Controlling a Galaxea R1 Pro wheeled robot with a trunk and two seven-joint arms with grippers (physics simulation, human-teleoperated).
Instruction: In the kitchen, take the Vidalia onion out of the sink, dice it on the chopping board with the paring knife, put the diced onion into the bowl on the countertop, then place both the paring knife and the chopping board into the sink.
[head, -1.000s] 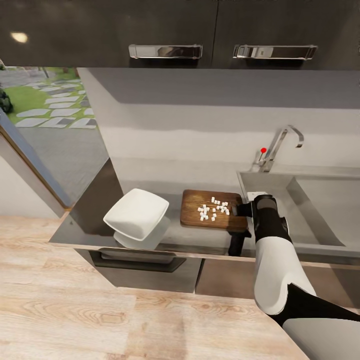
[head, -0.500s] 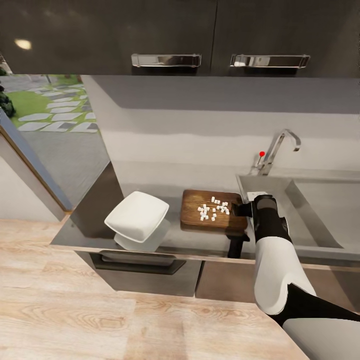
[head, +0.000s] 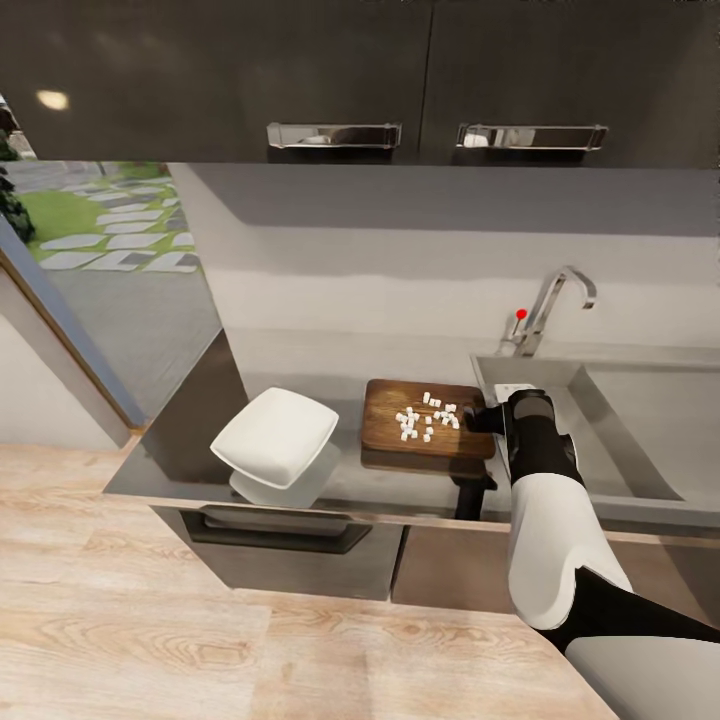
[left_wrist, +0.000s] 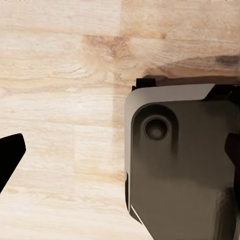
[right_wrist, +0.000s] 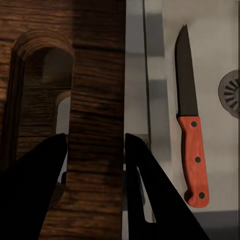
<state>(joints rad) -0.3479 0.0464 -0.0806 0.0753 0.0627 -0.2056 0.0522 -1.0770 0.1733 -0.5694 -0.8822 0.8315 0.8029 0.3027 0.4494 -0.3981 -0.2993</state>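
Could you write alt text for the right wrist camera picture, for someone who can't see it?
Two dark claw fingers straddle the edge of a brown wooden chopping board near its handle slot. Beyond it, a red-handled paring knife lies in the steel sink, beside the round drain.

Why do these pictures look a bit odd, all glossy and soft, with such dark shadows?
Head view: the countertop mirrors the bowl like polished glass, and a soft lamp glare sits on the dark upper cabinet. Right wrist view: the chopping board lies in deep shade, while the paring knife is evenly lit. Left wrist view: floor grain looks smeared.
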